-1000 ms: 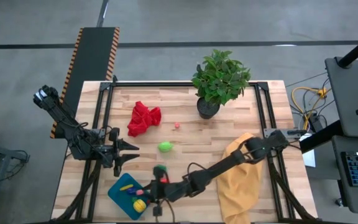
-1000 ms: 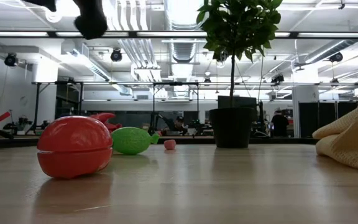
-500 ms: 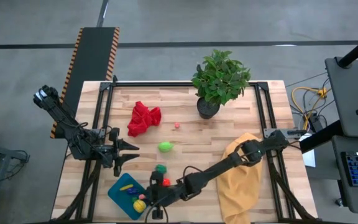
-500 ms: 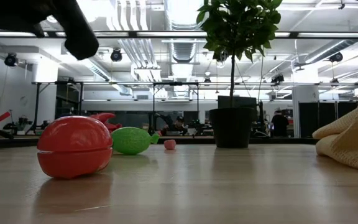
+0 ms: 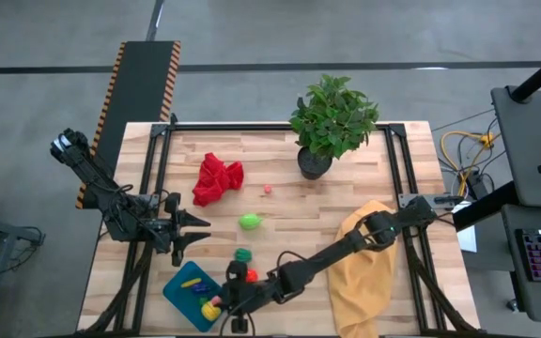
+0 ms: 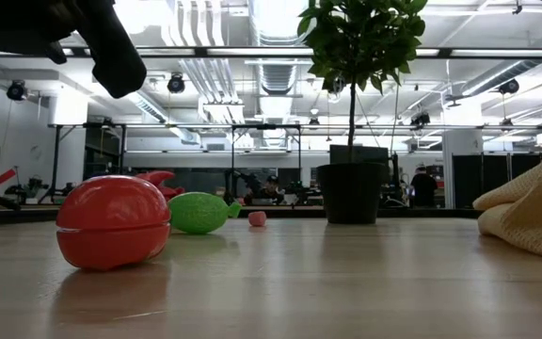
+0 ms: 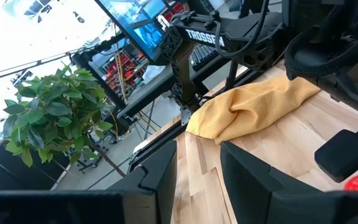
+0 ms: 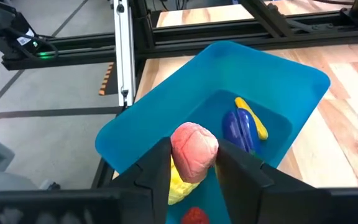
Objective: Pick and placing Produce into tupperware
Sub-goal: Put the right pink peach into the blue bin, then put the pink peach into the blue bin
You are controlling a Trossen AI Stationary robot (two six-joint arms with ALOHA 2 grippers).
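The right gripper (image 8: 193,163) has its fingers (image 8: 157,165) clamped on a pink produce piece (image 8: 193,151), above the teal tupperware (image 8: 166,106) at the surface's near left corner. The left gripper (image 5: 193,232) waits nearby, fingers slightly apart, holding nothing.

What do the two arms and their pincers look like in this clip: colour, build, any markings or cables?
Both arms are matte black, built of jointed tubular segments. The left pincer ends in two pointed black fingers. The right pincer has the same flat black fingers. White TROSSEN lettering shows in the left wrist view.
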